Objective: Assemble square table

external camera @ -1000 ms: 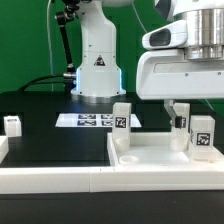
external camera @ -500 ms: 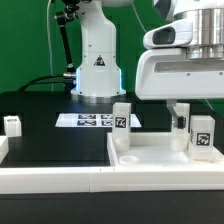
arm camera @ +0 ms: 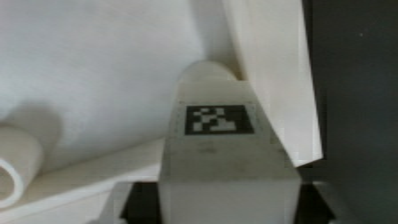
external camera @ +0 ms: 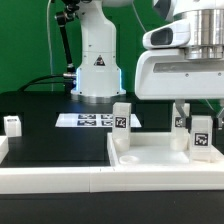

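No legible txt; b/w tag (external camera: 121, 122) on ea. leg (external camera: 122, 139)

The outside camera sits low, close to table height, just in front of the white tabletop (external camera: 150, 158). It faces level across the black table (external camera: 40, 115) toward the robot's base (external camera: 97, 65) at the back. It stands near enough that the arm's wrist housing (external camera: 180, 70) is cut off at the top and at the exterior view's right. The wrist camera looks steeply down from very close onto one leg (arm camera: 222, 150), which fills much of its picture. Both views share that leg (external camera: 201, 138), at the exterior view's right, and the tabletop's floor and rim around it.
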`<state>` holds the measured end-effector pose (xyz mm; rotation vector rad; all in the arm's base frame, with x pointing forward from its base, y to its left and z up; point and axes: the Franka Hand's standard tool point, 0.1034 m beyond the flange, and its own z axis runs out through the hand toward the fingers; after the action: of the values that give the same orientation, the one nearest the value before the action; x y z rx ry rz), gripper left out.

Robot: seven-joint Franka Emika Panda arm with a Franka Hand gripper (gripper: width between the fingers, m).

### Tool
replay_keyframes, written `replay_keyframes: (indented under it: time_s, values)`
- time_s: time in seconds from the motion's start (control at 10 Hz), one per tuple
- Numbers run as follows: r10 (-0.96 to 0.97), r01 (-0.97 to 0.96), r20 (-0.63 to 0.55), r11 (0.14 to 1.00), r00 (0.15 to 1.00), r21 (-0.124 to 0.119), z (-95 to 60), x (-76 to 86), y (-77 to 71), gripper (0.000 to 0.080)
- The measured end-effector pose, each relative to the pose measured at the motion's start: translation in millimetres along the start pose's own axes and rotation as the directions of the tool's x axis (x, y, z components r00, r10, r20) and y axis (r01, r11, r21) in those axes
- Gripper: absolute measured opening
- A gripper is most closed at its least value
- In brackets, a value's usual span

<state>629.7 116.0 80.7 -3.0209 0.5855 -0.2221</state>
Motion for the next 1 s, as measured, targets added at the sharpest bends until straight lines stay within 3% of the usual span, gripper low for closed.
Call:
replay_keyframes:
  time_s: [0.3, 0.5, 1.0]
  values:
    - [0.231, -0.231, -0.014, 0.973, 0.973, 0.011, 0.4, -0.3, 2.9, 0.0288]
    - [0.411, -0.411, -0.016, 0.912, 0.912, 0.009, 0.3, -0.8, 4.6, 0.0288]
    - [0.791, -0.791, 0.002, 0.612, 0.612, 0.016, 1.0, -3.4, 7.6, 0.029]
